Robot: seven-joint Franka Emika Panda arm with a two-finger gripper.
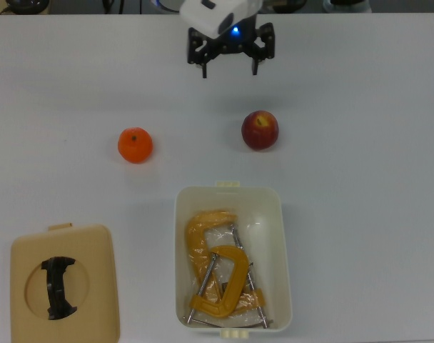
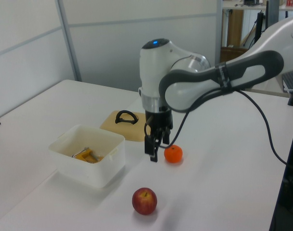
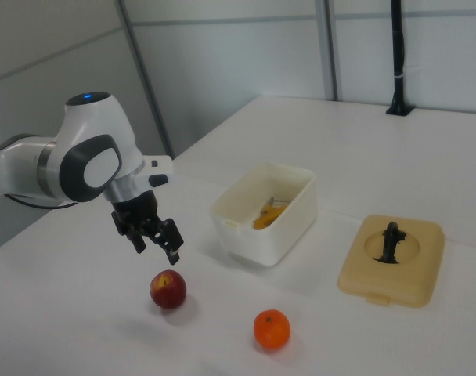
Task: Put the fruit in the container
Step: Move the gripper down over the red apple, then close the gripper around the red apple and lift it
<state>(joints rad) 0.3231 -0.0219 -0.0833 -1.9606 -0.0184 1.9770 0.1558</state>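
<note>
The gripper [image 1: 229, 69] hangs wide open, empty, above the apple [image 1: 260, 130].

— Where does the fruit sit in the top view?

— The apple [image 1: 260, 130] lies above the container's [image 1: 285, 257] upper right corner, the tangerine [image 1: 135, 145] off to its upper left, both on the surface [image 1: 367, 143].

— And the rest?

— Clamps [image 1: 220, 275] lie inside the container; the lid [image 1: 63, 284] rests at lower left. The hand [image 1: 229, 66] hangs above the apple, slightly left.
</note>
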